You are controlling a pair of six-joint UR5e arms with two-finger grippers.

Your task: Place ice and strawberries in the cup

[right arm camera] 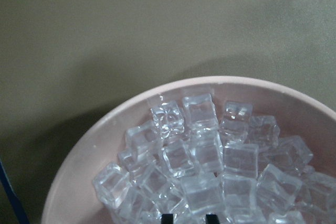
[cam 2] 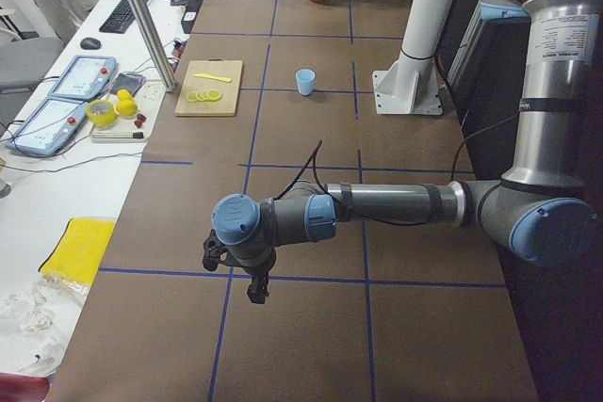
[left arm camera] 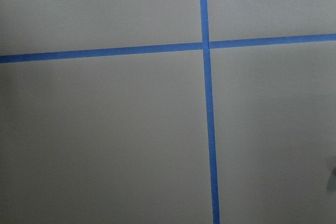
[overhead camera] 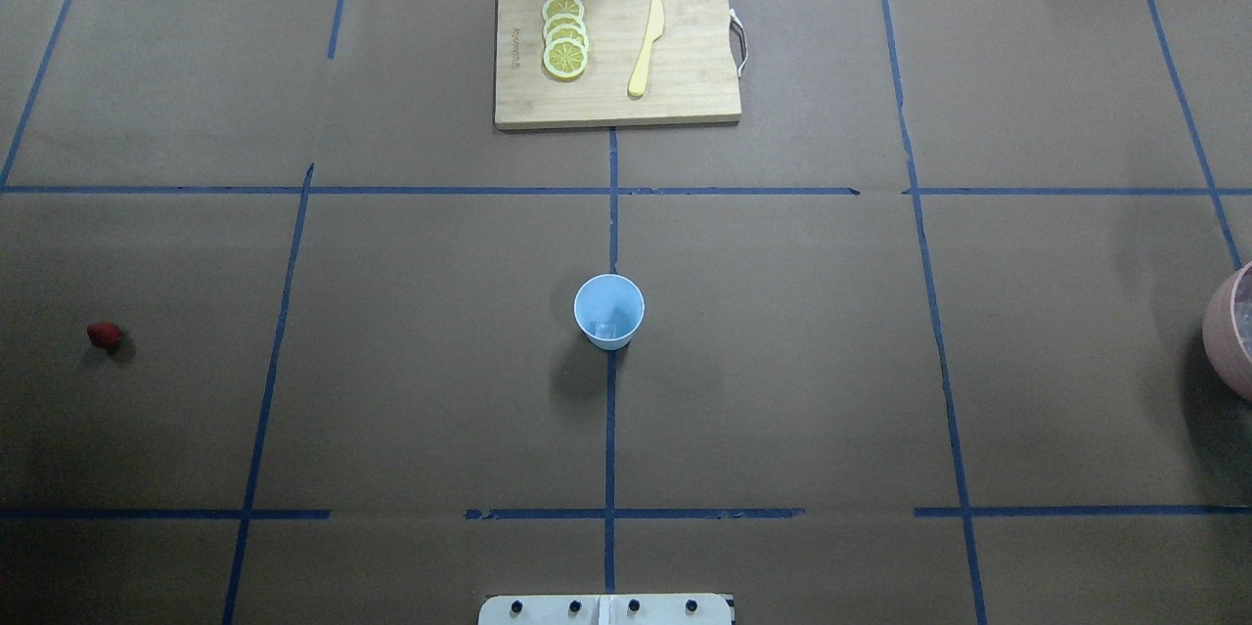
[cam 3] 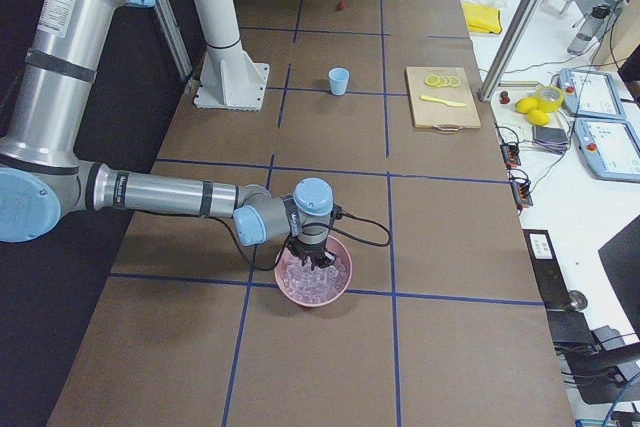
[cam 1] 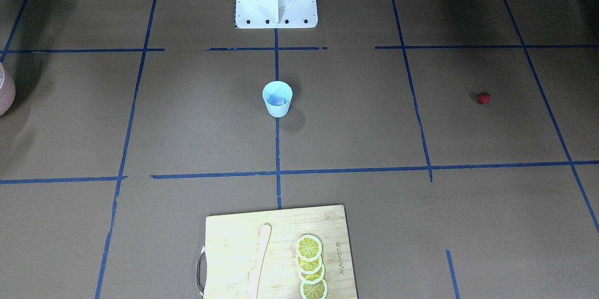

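At table centre: small light-blue tapered plastic cup [overhead camera: 608,310], upright on the blue tape line, one translucent whitish ice cube [cam 1: 280,101] lying on its bottom.

Far out on the robot's left side: tiny red rounded strawberry [overhead camera: 104,334], alone on the brown paper, well apart from the cup.

Robot's right end of the table: round pinkish bowl [right arm camera: 94,145] heaped with clear ice cubes [right arm camera: 205,150]. Right gripper [right arm camera: 189,217] reaches down into the bowl. Two dark fingertips [right arm camera: 167,217] show a narrow gap apart among the cubes (only the very tips are in view). Cannot tell whether a cube is pinched between them.

Left gripper [cam 2: 256,294] hangs over bare paper near a blue tape crossing at the robot's left end. Seen only from the side, so cannot tell whether its fingers are apart or together.

Far edge: rectangular wooden cutting board [overhead camera: 685,87] carrying a row of yellow lemon slices [overhead camera: 565,36] and a pale wooden knife [overhead camera: 646,43].
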